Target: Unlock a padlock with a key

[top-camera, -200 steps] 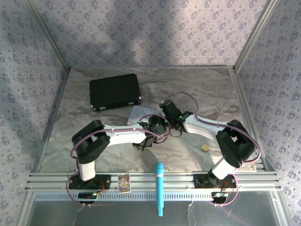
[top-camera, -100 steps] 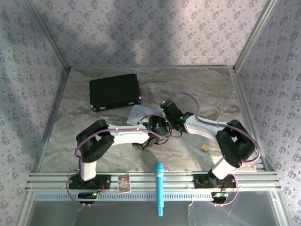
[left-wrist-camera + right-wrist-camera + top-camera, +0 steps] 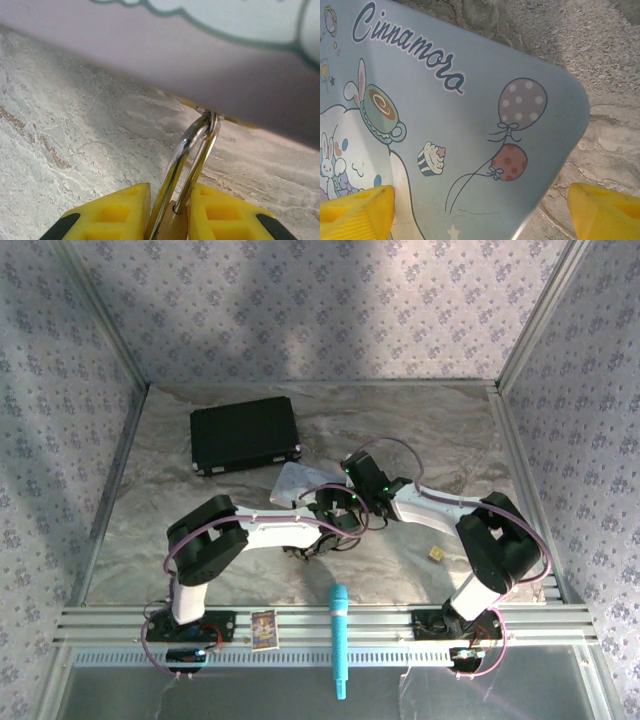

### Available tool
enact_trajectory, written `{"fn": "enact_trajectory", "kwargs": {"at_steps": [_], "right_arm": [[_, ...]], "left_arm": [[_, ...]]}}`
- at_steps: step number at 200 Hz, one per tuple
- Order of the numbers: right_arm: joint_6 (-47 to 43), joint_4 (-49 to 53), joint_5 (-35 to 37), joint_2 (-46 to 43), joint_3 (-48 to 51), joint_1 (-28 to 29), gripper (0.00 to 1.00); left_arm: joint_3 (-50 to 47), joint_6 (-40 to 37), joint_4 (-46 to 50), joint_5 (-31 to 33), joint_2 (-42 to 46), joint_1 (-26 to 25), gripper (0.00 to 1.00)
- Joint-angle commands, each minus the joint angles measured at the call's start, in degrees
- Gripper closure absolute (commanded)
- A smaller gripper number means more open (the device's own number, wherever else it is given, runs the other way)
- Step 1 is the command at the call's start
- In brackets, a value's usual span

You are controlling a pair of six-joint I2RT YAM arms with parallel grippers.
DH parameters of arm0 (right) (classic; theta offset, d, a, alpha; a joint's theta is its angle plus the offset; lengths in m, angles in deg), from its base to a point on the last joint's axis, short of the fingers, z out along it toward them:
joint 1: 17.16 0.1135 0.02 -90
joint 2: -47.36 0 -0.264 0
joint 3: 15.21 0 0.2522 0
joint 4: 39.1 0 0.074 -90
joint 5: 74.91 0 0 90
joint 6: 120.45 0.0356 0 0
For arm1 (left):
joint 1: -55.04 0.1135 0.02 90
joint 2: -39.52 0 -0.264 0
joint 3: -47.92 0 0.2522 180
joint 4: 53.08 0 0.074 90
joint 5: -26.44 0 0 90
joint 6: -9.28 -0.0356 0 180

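Note:
In the left wrist view my left gripper is shut on the padlock, its brass body squeezed between the yellow fingers. The silvery shackle sticks out ahead, and its top touches the lower edge of the pastel tin. From above, the left gripper sits low on the table just in front of the tin. My right gripper is open, and its jaws stand wide over the tin's printed blue lid. The key is out of view.
A black case lies at the back left. A small tan cube sits on the marbled table by the right arm. A teal stick and a small card rest on the front rail.
The left arm has swung rightward and its gripper has crept toward the tin with the padlock. The right arm has hardly moved.

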Motion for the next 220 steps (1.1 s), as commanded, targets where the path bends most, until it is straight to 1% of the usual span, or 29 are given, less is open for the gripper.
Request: {"fn": "enact_trajectory", "kwargs": {"at_steps": [1, 21, 25, 30, 64, 93, 131, 155, 157, 166, 172, 183, 187, 202, 220], "right_arm": [[2.25, 2.41, 4.22, 6.35, 1.32, 0.96, 0.11], [2.27, 2.11, 4.25, 6.62, 1.26, 0.85, 0.11], [2.35, 2.08, 4.25, 6.68, 1.32, 0.88, 0.11], [2.36, 2.00, 4.21, 6.72, 1.31, 0.82, 0.11], [2.53, 1.65, 4.01, 7.32, 1.02, 0.83, 0.11], [2.53, 1.45, 3.70, 7.38, 1.24, 0.70, 0.11], [2.13, 1.54, 3.44, 5.75, 1.44, -0.32, 0.11], [0.67, 3.45, 3.44, 4.53, 0.35, -1.20, 0.11], [0.53, 3.69, 3.44, 4.48, 0.18, -1.29, 0.11], [-0.15, 4.56, 3.43, 4.14, -0.51, -1.51, 0.11], [-0.19, 5.26, 3.54, 3.84, -1.08, -1.63, 0.11], [-0.20, 6.44, 4.11, 3.33, -1.93, -1.89, 0.11], [-2.22, 6.79, 4.14, 3.22, -2.24, -2.05, 0.11], [-3.88, 6.90, 3.44, 2.32, -3.19, -2.64, 0.10], [-5.85, 7.35, 3.49, 0.25, -4.83, -3.01, 0.08]], "left_arm": [[0.52, -7.56, 1.70, -7.24, -3.26, -6.41, 0.75], [0.56, -6.82, 2.00, -7.71, -2.88, -8.05, 0.73], [0.74, -6.94, 2.01, -7.96, -2.85, -8.26, 0.69], [0.96, -7.13, 1.97, -8.29, -2.90, -8.49, 0.68], [0.92, -7.50, 0.67, -8.57, -1.71, -8.73, 0.68], [0.28, -8.39, -1.50, -10.02, -2.01, -7.84, 0.69], [-1.35, -8.97, -2.07, -9.27, 1.71, -6.24, 0.68], [-2.79, -9.79, -1.39, -7.05, 6.92, -4.52, 0.66], [-3.08, -9.91, -1.52, -6.85, 7.51, -4.29, 0.65], [-4.70, -10.38, -2.87, -6.48, 10.46, -3.38, 0.54], [-6.12, -10.88, -4.52, -6.74, 12.61, -2.56, 0.50], [-9.62, -12.15, -8.93, -8.20, 17.06, -0.69, 0.50], [-10.95, -12.67, -10.66, -8.97, 18.61, 0.05, 0.50], [-14.86, -14.89, -16.55, -12.03, 24.05, 3.36, 0.49], [-16.70, -17.71, -18.92, -13.95, 27.75, 7.49, 0.49]]}}
